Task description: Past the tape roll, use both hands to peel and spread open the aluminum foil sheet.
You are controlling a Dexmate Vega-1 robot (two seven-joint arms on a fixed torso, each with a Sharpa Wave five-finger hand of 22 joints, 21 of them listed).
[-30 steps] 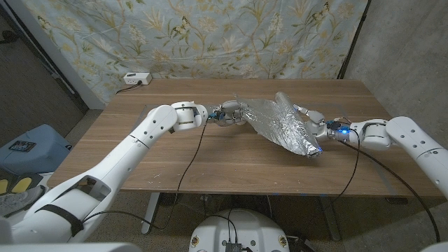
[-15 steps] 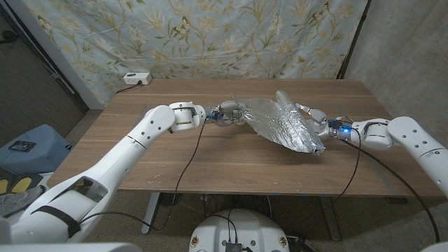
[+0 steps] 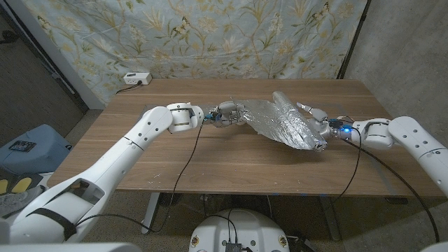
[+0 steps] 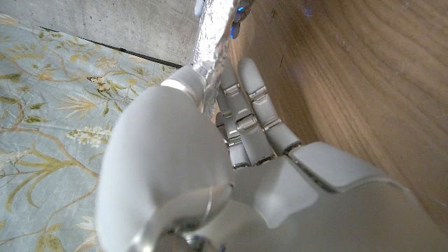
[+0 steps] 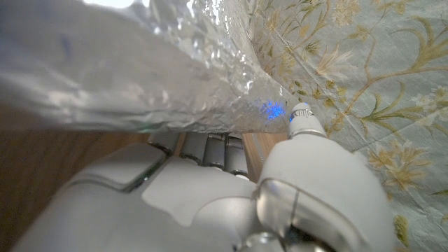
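Observation:
A crinkled aluminum foil sheet hangs partly unrolled over the table's far middle, running to a silver roll at its right side. My left hand pinches the sheet's left edge between thumb and fingers. My right hand grips the roll's right side, with the foil draped over its fingers. The sheet stretches taut between the two hands, well above the wood.
The wooden table has bare wood in front of the foil and on the left. A white power strip sits at the far left corner. A floral cloth hangs behind the table.
My right hand has drawn the roll back and to the right, and its near end has swung farther from the front edge. My left hand has stayed on the sheet's left edge.

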